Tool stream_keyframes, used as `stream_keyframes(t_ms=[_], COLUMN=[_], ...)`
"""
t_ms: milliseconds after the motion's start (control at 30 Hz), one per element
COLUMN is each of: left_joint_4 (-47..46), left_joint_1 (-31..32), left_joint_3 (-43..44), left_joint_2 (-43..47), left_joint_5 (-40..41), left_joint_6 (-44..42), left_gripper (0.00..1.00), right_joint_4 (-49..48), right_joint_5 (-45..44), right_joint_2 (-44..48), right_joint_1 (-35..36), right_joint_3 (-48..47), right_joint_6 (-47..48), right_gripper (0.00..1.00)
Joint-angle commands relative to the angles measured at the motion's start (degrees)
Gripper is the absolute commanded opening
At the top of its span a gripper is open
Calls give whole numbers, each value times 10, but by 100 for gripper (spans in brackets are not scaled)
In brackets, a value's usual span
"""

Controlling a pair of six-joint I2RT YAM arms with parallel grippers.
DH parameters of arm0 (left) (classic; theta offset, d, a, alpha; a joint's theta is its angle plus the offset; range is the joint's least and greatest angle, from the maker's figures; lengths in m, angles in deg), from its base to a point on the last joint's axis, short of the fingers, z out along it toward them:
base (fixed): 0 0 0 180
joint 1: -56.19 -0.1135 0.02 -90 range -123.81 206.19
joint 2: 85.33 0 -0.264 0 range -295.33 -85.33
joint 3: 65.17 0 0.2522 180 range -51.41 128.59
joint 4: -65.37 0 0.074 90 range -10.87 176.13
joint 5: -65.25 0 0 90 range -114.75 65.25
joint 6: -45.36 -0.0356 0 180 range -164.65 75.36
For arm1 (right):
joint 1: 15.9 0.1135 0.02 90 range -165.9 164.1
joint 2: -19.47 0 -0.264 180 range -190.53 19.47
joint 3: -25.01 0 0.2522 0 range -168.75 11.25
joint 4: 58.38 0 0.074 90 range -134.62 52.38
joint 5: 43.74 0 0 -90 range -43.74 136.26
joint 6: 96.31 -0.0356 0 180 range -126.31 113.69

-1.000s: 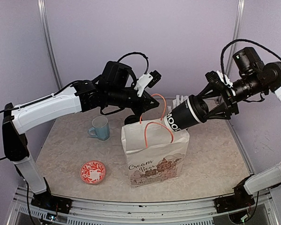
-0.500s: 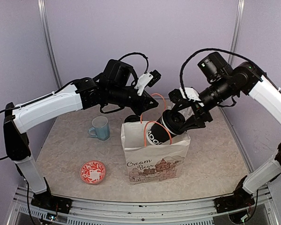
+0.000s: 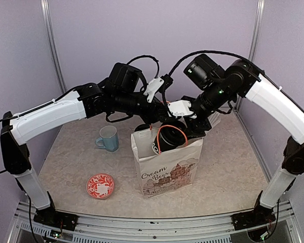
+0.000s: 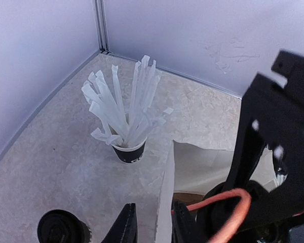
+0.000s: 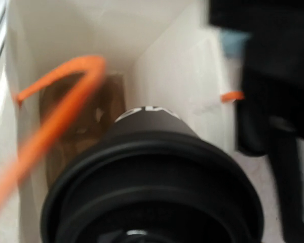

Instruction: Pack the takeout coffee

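The right gripper (image 3: 182, 130) is clamping the lidded cup (image 3: 167, 140), tilted base-first and only partly inside the bag (image 3: 167, 174), so seating and release are outstanding, while the left gripper (image 4: 153, 228) is straddling the bag's rear rim, its grip indiscernible.

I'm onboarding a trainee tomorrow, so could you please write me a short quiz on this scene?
1. Which gripper holds the coffee cup?
2. True or false: the cup's lid is on.
3. Relative to the paper bag, the blue mug stands: a) inside it; b) outside, to its left; c) on top of it.
Key: 1. The right gripper. 2. True. 3. b.
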Motion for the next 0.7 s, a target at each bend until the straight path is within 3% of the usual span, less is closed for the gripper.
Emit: stream_keyframes(t_ms=[0, 300, 433, 667], left_joint_4=[16, 50, 46, -13], left_joint_1=[9, 15, 10, -70], left_joint_3=[8, -27, -62, -126], left_joint_2=[28, 114, 148, 170], left_joint_5=[7, 27, 46, 28], left_joint_6=[5, 12, 16, 62], left_gripper=[33, 61, 63, 62], right_joint_4=[37, 37, 37, 37], right_joint_5=[-104, -178, -181, -151], right_joint_2=[-19, -9, 10, 59], right_joint_1=[42, 65, 76, 109], right_joint_3=[13, 33, 69, 121], right_joint_6=[9, 5, 1, -37], right_gripper=[51, 52, 52, 51])
